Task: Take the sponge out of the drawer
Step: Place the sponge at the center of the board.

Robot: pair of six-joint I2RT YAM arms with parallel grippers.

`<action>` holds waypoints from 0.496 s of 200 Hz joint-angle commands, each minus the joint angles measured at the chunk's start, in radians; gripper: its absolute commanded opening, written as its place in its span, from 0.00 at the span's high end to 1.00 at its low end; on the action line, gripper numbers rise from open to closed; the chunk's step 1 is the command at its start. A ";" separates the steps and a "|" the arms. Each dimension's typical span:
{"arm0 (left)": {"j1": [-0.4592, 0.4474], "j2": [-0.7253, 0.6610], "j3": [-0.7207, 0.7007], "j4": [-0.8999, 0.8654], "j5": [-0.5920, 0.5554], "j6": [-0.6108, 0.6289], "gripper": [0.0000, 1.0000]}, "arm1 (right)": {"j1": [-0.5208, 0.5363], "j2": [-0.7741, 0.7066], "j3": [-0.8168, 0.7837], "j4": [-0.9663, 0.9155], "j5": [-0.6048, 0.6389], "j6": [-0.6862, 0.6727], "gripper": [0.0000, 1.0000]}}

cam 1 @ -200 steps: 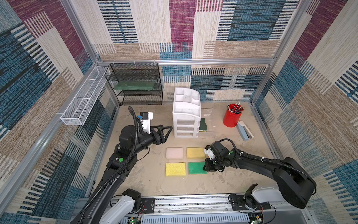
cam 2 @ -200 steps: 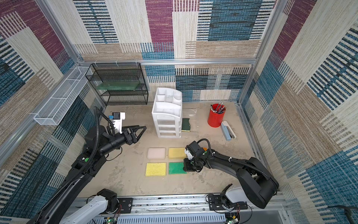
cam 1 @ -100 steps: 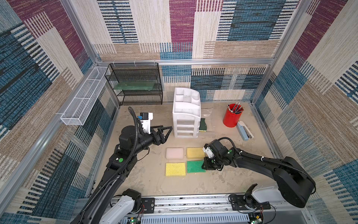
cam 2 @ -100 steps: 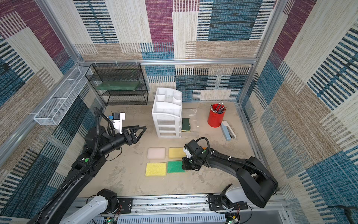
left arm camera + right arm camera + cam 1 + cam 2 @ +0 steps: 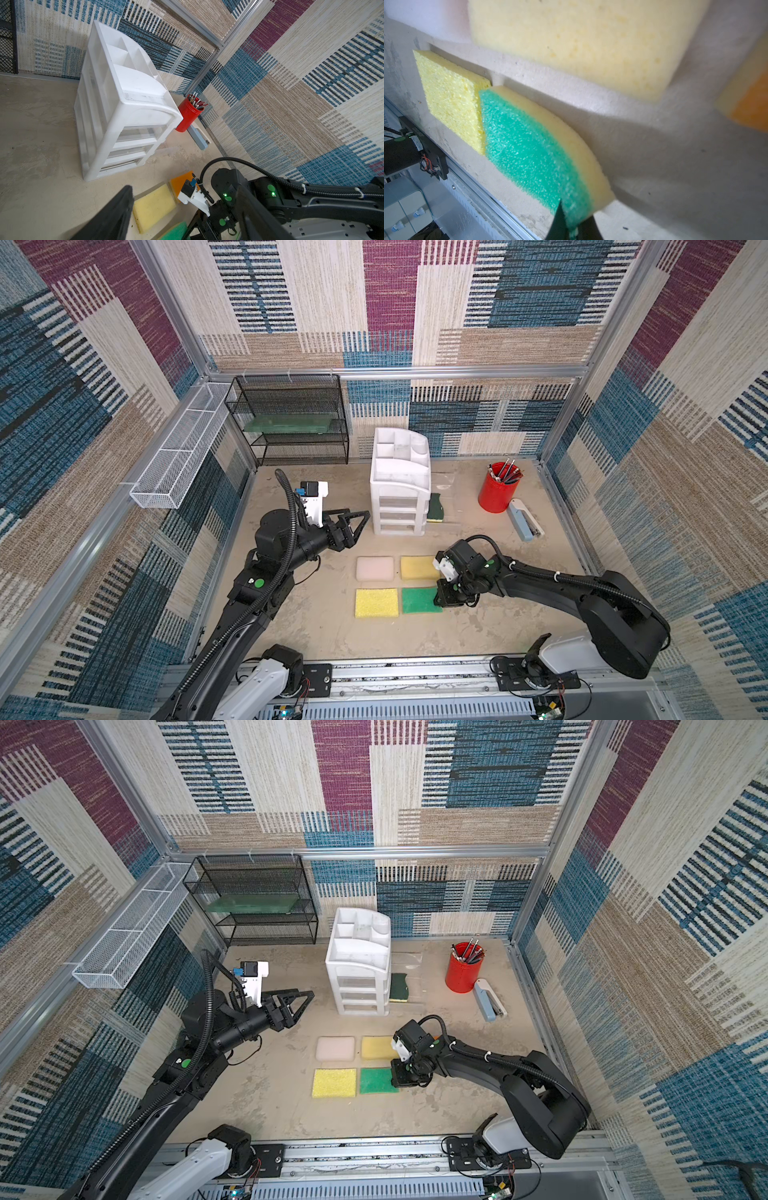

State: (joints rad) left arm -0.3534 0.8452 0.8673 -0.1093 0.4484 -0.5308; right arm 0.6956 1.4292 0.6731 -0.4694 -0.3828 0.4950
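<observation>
A: The right claw (image 5: 441,598) is pressed together on one end of the green-topped sponge (image 5: 419,600), pinching it thin between the jaws. The right wrist view shows the pinched end bent up off the worktop (image 5: 324,635) while the far end lies beside the bright yellow sponge (image 5: 376,603).

B: And the left claw (image 5: 356,526)?

A: Spread wide and holding nothing, hovering just to the left of the white drawer tower (image 5: 401,489), pointed at its side.

B: Where is the tower?

A: Near the back edge of the worktop, about mid-width. A clear drawer sits out at its right side.

B: So which step is this?

A: My judgement: the green sponge has just been gripped where it lay on the worktop. It lies in the front row of a two-by-two group in front of the tower, with a pale pink sponge (image 5: 375,568) and a mustard-yellow sponge (image 5: 417,567) behind.

B: What does the next move call for?

A: Probably keeping the jaws shut and lifting the sponge away without dragging it into its yellow neighbour, which sits very close.

B: Anything else nearby?

A: A dark green scouring sponge (image 5: 436,508) lies in the clear drawer at the tower's right side, and a red pencil cup (image 5: 496,491) with a blue-grey stapler (image 5: 524,522) stands toward the back right corner.
</observation>
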 commanded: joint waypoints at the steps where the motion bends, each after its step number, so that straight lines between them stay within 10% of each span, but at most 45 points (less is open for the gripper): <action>1: 0.001 0.002 0.001 0.007 -0.002 0.022 0.21 | 0.001 0.009 0.008 -0.052 0.012 -0.029 0.93; 99: 0.001 0.006 -0.002 0.012 -0.006 0.020 0.20 | -0.002 -0.003 0.017 -0.065 0.030 -0.022 0.71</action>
State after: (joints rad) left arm -0.3534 0.8501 0.8665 -0.1093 0.4480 -0.5308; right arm 0.6945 1.4319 0.6807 -0.5114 -0.3695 0.4843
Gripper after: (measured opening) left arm 0.799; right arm 0.251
